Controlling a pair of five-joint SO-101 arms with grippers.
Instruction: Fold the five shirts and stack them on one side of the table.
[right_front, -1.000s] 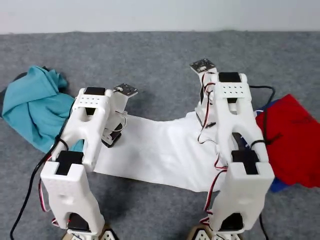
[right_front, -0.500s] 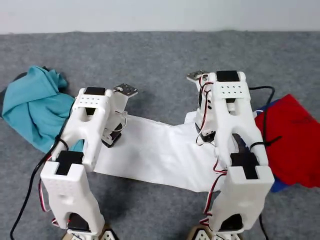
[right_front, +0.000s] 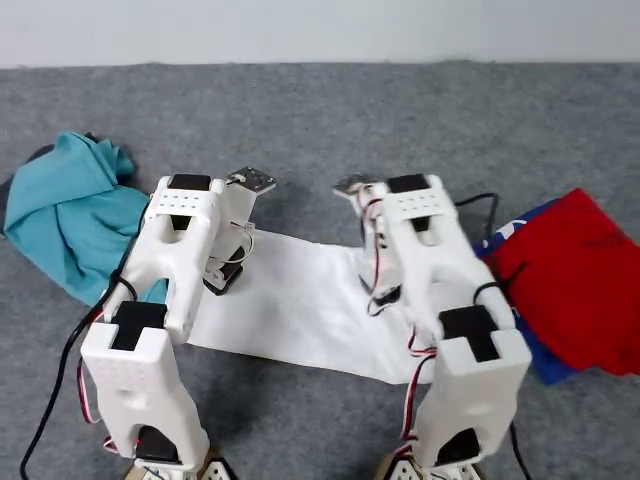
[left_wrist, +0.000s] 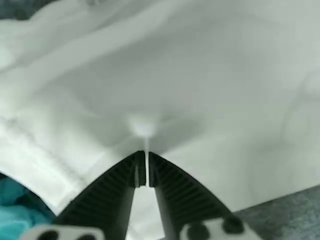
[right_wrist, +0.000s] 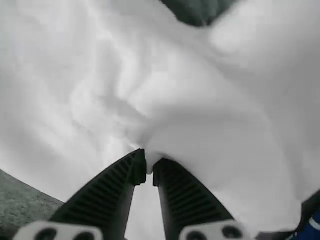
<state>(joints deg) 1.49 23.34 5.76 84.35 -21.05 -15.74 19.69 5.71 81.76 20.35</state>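
A white shirt (right_front: 300, 305) lies spread on the grey table between the two arms. My left gripper (left_wrist: 145, 154) is shut on a pinch of the white shirt (left_wrist: 210, 90) near its left edge, low over the cloth; from above it sits under the left arm (right_front: 222, 275). My right gripper (right_wrist: 148, 167) is shut on a fold of the white shirt (right_wrist: 100, 75), which bunches up around its fingertips. In the high view the right gripper (right_front: 384, 294) stands over the shirt's right part, close to the middle.
A crumpled teal shirt (right_front: 70, 215) lies at the table's left, its edge (left_wrist: 12, 212) beside the white cloth. A red shirt (right_front: 575, 275) rests on a blue one (right_front: 545, 368) at the right. Bare grey carpet (right_front: 330, 120) stretches behind the arms.
My right arm has swung left toward the middle, dragging the white shirt's right side with it and baring more of the red and blue shirts. The left arm has kept still.
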